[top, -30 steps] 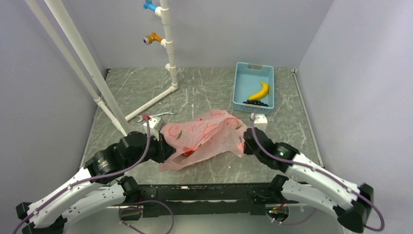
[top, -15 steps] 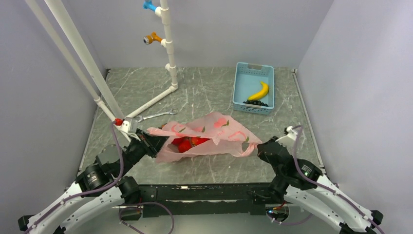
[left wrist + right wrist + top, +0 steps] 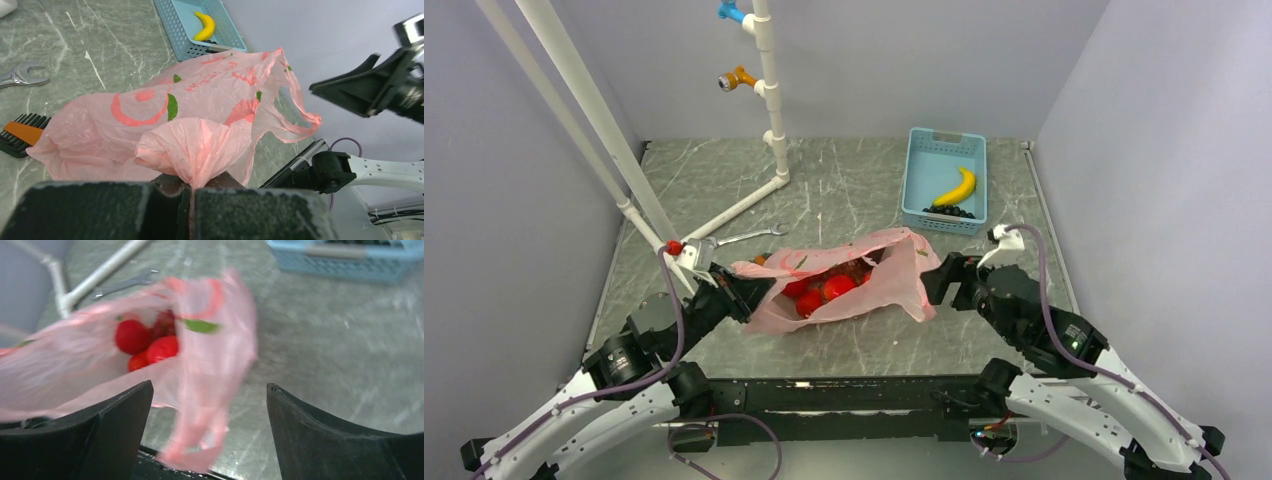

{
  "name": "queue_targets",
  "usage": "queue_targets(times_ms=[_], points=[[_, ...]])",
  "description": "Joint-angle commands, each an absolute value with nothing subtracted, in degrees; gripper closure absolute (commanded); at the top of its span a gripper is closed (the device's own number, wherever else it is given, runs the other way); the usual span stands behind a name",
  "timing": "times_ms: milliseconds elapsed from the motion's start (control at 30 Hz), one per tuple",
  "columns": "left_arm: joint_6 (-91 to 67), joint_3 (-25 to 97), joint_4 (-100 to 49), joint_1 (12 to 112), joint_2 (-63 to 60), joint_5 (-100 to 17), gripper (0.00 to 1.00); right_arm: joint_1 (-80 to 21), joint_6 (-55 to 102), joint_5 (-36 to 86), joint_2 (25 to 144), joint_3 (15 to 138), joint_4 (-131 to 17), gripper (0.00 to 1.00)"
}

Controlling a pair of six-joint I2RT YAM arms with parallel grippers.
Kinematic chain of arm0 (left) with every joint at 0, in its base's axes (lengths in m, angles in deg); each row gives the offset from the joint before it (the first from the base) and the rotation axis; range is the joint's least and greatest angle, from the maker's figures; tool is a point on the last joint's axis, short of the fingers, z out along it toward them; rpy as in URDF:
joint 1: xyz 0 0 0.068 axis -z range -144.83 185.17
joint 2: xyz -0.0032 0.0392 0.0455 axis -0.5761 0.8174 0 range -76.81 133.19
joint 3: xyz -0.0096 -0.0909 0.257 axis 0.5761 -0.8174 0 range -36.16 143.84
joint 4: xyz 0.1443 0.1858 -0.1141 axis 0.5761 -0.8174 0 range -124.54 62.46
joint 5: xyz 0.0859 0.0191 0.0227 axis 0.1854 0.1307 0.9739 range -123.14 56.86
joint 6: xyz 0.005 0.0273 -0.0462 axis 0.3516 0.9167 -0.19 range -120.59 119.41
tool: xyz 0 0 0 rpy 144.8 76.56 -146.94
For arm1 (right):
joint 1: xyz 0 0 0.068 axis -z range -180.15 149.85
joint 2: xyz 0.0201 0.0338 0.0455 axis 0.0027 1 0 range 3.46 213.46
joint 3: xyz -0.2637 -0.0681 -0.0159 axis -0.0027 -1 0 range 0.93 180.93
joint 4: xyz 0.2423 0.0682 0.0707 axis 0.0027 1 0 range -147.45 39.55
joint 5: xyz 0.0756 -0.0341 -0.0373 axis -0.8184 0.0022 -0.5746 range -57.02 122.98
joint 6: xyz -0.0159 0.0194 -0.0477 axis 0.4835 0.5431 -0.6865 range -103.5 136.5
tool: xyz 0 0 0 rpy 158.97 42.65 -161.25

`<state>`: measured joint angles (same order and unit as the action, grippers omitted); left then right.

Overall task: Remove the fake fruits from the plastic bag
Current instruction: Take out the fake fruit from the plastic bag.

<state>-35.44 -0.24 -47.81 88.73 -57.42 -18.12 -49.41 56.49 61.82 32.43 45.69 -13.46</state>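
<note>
The plastic bag point(image 3: 864, 278) is in the middle of the table, pink with red and green print. Its mouth faces up. Red fake fruits point(image 3: 824, 288) show inside it, also in the right wrist view as round red fruits point(image 3: 145, 345). My left gripper point(image 3: 746, 296) is shut on the bag's bunched left end point(image 3: 192, 150). My right gripper point(image 3: 936, 280) stands open at the bag's right end. A loose, blurred bag handle point(image 3: 200, 430) hangs between its fingers point(image 3: 115, 415) without being pinched.
A blue basket point(image 3: 916, 175) at the back right holds a yellow banana point(image 3: 957, 186) and dark grapes point(image 3: 949, 211). A wrench point(image 3: 744, 237) and a white pipe frame point(image 3: 769, 130) lie behind the bag. A black and orange brush point(image 3: 20, 134) sits by the bag's left side.
My right gripper has let go of the bag and opened, shifting back towards the bag's mouth. The bag has opened wider, and more of the red fruits now show. The left grip holds.
</note>
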Motion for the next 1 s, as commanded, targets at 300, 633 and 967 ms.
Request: queue_targets(times_ms=[300, 633, 967], points=[[-38.4, 1.9, -48.6, 88.6, -57.9, -17.3, 1.00, -50.8, 37.1, 22.8, 46.9, 55.1, -40.4, 0.71], [-39.0, 3.2, -50.9, 88.7, -57.7, -16.5, 1.00, -71.7, 38.8, 52.1, 53.9, 38.7, -61.0, 0.85], [-40.1, 3.9, -50.4, 88.7, -56.4, -17.8, 1.00, -65.8, 43.7, 67.5, 68.1, 40.2, -72.6, 0.73]])
